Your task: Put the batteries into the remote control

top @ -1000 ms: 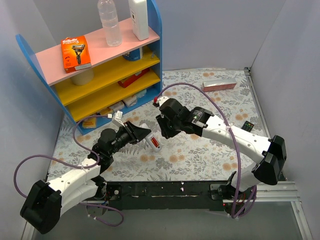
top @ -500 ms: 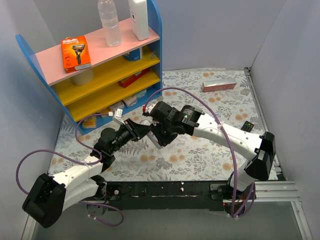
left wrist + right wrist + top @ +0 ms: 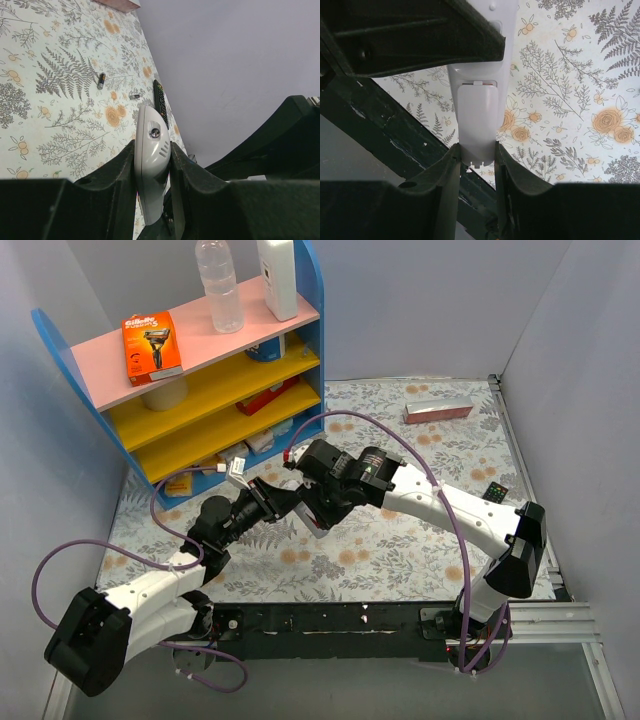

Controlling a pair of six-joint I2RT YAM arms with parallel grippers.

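Observation:
My left gripper (image 3: pixel 152 147) is shut on a light grey remote control (image 3: pixel 151 170), held on edge above the floral table. My right gripper (image 3: pixel 476 150) is shut on the remote's loose battery cover, its jaws pressing both sides of the tabbed end. In the top view the two grippers meet over the table's middle, left (image 3: pixel 280 502) and right (image 3: pixel 315 510), and hide most of the remote. A dark battery (image 3: pixel 101 80) and a smaller one (image 3: pixel 134 96) lie on the table beyond.
A blue shelf unit (image 3: pixel 200 370) with pink and yellow boards stands at the back left, holding bottles and a razor pack. A pink box (image 3: pixel 438 411) lies at the back right. A black remote (image 3: pixel 495 492) lies by the right wall; it also shows in the left wrist view (image 3: pixel 160 97).
My right gripper has moved left to the remote held by my left gripper and now covers its free end. The left arm has barely moved.

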